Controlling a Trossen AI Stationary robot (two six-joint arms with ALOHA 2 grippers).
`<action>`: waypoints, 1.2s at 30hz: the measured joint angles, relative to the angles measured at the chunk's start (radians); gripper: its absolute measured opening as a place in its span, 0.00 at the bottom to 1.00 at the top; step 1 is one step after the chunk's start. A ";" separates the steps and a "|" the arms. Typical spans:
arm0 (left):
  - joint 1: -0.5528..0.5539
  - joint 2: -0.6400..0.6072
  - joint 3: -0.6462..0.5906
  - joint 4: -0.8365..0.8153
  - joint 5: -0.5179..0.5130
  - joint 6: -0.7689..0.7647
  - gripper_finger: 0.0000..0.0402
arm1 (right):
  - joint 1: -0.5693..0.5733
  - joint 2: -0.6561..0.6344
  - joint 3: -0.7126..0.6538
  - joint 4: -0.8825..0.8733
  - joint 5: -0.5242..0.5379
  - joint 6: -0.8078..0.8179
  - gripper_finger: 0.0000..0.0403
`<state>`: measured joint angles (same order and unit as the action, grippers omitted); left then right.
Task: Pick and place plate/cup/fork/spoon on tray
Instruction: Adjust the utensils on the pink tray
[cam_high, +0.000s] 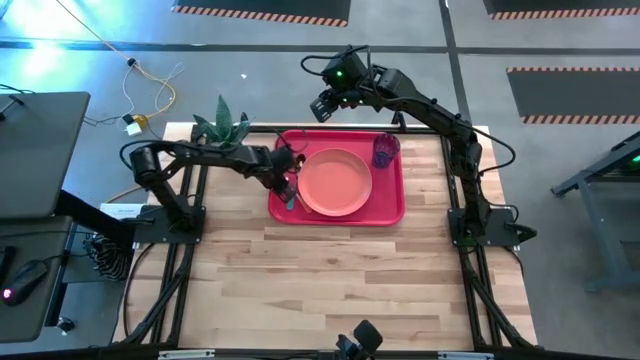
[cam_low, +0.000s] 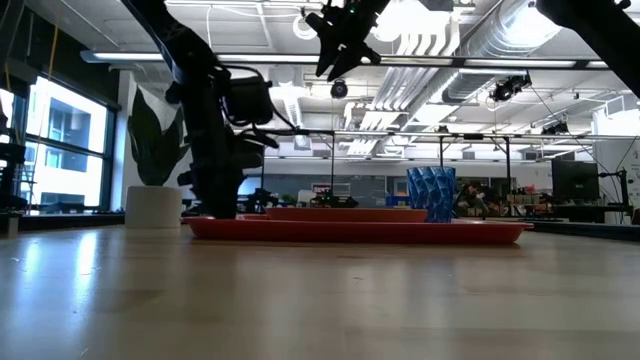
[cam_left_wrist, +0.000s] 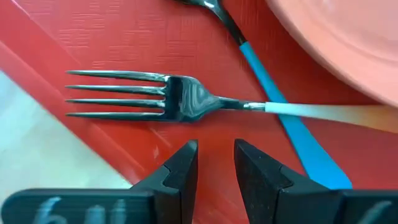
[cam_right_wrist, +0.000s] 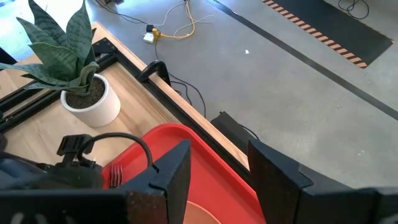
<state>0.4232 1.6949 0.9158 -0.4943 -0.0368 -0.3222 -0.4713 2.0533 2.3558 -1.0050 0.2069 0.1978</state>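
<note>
In the left wrist view the spoon (cam_left_wrist: 273, 93) loses its bowl and the plate (cam_left_wrist: 348, 37) most of its round past the edge.

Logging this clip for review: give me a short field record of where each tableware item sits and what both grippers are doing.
tray: on the table
plate: on the tray
cup: upright in a tray corner
fork: on the tray, lying across the spoon's handle
spoon: on the tray beside the plate
left gripper: low over the fork, holding nothing, narrow gap between fingers
right gripper: raised over the tray's far edge, open, empty
</note>
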 joint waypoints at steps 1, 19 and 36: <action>0.000 0.009 0.000 0.007 0.000 -0.011 0.23 | 0.000 0.000 0.000 0.000 0.000 0.000 0.37; 0.002 0.037 0.057 0.010 0.000 -0.029 0.23 | 0.000 0.000 0.000 0.000 0.000 -0.023 0.37; 0.004 0.036 0.062 -0.022 -0.037 0.004 0.23 | 0.000 0.000 0.000 0.000 0.000 -0.023 0.37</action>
<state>0.4276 1.7306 0.9779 -0.5167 -0.0742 -0.3178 -0.4710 2.0533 2.3558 -1.0050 0.2070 0.1749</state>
